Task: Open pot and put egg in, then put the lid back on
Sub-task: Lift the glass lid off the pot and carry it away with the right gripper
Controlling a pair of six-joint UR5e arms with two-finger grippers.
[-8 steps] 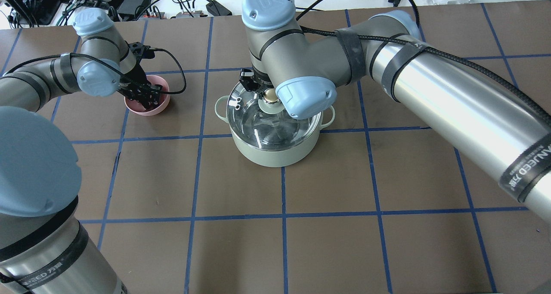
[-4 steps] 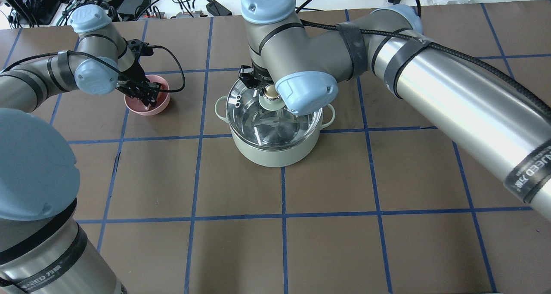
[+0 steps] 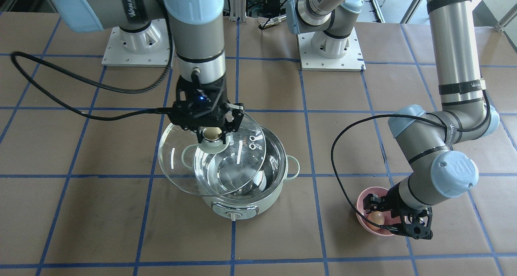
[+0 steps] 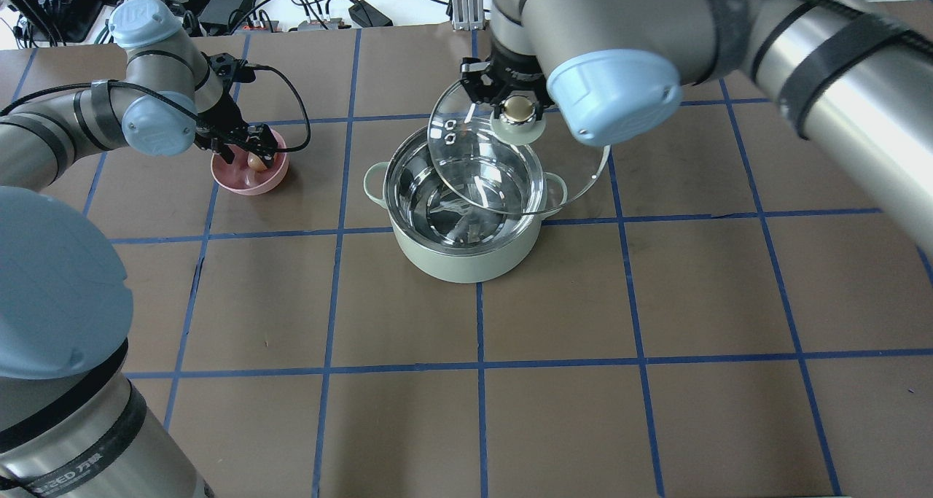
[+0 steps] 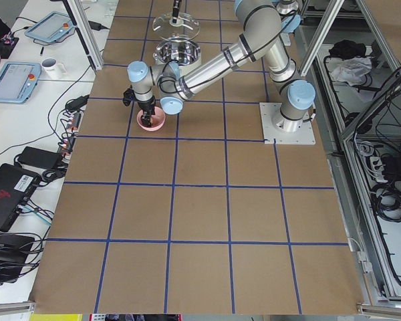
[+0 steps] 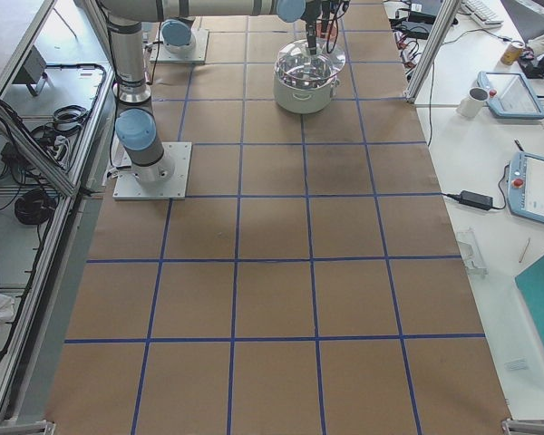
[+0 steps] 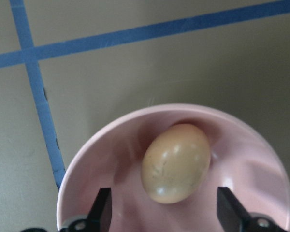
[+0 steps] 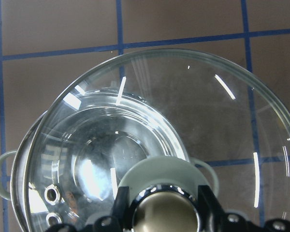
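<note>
The egg (image 7: 176, 163) lies in a pink bowl (image 4: 248, 184), directly beneath the left end effector (image 7: 166, 215). That end effector is released: we see its two fingers (image 7: 102, 212) dipped inside the bowl's rim, one on each side of the egg. There is a clear gap on one side, and we cannot tell whether the other finger touches the shell.

The lid (image 4: 496, 170) hangs from the right end effector (image 3: 211, 136), which is clenched on the lid's round knob (image 4: 518, 107). The glass dome is tilted and raised off the pot (image 4: 466, 261). In the overhead view it covers only the far right part of the pot's mouth. In the right wrist view we look down through the glass and see the pot's steel rim and both loop handles below.

The pot stands below the right end effector and a little toward the robot's left of it, with its shiny inside uncovered over most of the opening. Its dial faces away from the robot.

The bowl and the left end effector sit well apart from the pot, on the robot's left. Everything rests on a brown bench (image 4: 656, 301) marked with a blue tape grid.
</note>
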